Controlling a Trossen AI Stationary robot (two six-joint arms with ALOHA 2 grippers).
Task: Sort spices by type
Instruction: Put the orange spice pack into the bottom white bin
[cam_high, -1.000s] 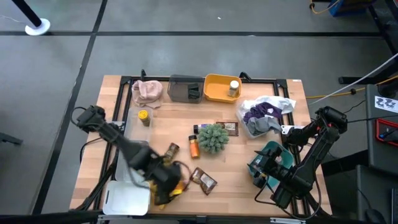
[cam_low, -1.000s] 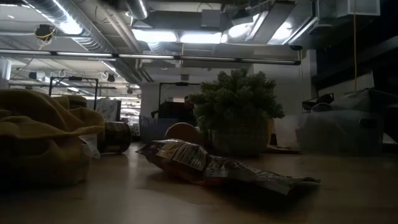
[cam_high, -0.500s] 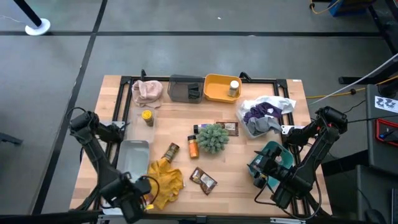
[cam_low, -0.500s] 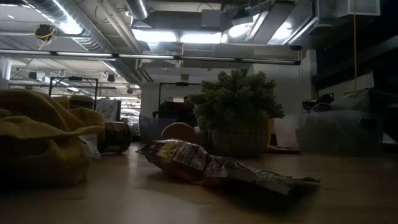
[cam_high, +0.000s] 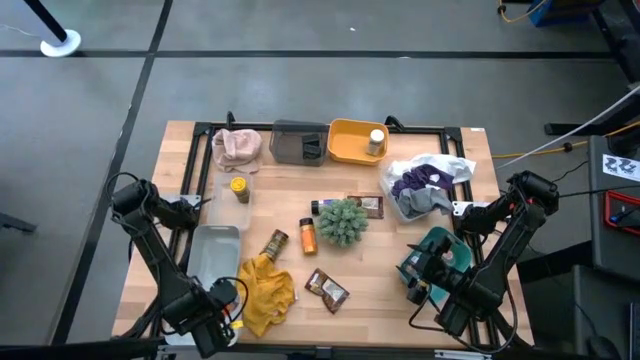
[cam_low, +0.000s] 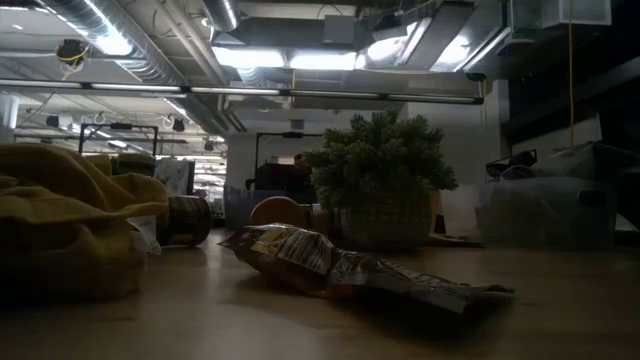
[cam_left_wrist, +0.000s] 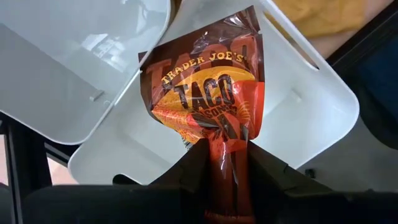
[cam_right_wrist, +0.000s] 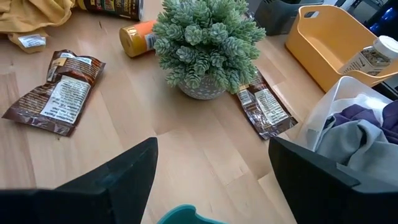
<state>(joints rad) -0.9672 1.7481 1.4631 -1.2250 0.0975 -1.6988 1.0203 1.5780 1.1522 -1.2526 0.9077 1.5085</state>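
Left gripper (cam_left_wrist: 227, 155) at the near left corner of the table, fingers pinched narrow on the bottom end of a taco seasoning packet (cam_left_wrist: 208, 93), so the pouch hangs forward of the fingertips, printed face up. Directly beyond the packet: a white tray (cam_left_wrist: 292, 118), with a second white tray (cam_left_wrist: 68, 56) overlapping it to one side. Held by the end probably so the pouch can drop flat into the tray on release. Judged step: carrying packets to one tray as a type group; packet not yet let go.

Right gripper (cam_right_wrist: 211, 180) parked near the right edge, fingers spread wide, holding nothing. Ahead of it: green spiky plant (cam_right_wrist: 205, 37), a brown packet (cam_right_wrist: 264, 106) just past the plant's base, another brown packet (cam_right_wrist: 59, 90) well off to one side, orange bottle (cam_right_wrist: 137, 37) lying on its side beside the plant. Farther out, yellow bin (cam_right_wrist: 339, 43) with a white-capped jar (cam_right_wrist: 376, 53) inside.

From above: yellow-lidded jar (cam_high: 232, 185) in a clear container, brown bottle (cam_high: 274, 243) lying beside the mustard cloth (cam_high: 265, 290). Most spices unsorted; task early.
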